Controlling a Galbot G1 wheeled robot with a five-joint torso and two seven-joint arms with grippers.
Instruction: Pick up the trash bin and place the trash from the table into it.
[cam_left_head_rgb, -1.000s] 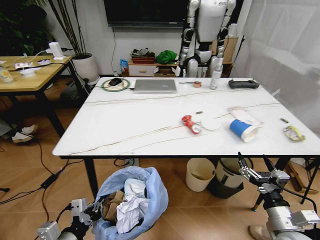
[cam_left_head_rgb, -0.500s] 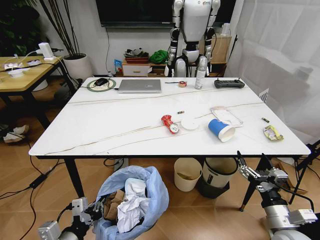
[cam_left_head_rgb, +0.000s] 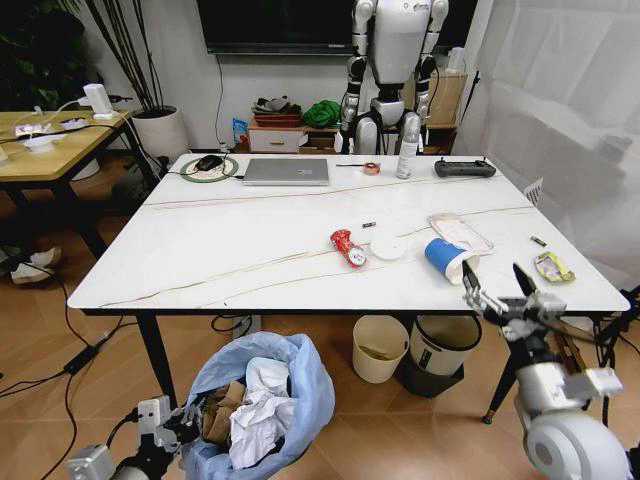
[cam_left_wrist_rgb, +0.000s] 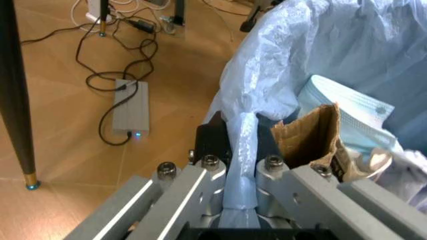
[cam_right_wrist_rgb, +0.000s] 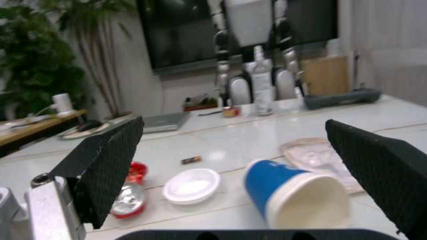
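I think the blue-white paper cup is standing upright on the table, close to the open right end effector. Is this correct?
Not quite. The paper cup lies on its side on the table, its open mouth toward the open right end effector. The right wrist view shows this plainly.

The right pincer (cam_left_head_rgb: 497, 285) hangs wide open at the worktop's (cam_left_head_rgb: 230, 250) near edge, level with the cup (cam_left_head_rgb: 446, 258), which lies on its side just ahead with its mouth toward the pincer. Past the cup lie a white lid (cam_left_head_rgb: 388, 247) and a red can (cam_left_head_rgb: 349, 247), with bare marble between them. A flat packet (cam_left_head_rgb: 460, 233) lies just behind the cup; a wrapper (cam_left_head_rgb: 553, 266) sits apart by the right edge. The left half of the worktop is bare up to the laptop (cam_left_head_rgb: 287, 172). Under the worktop, two bins (cam_left_head_rgb: 380, 348) crowd the floor beside the right arm.
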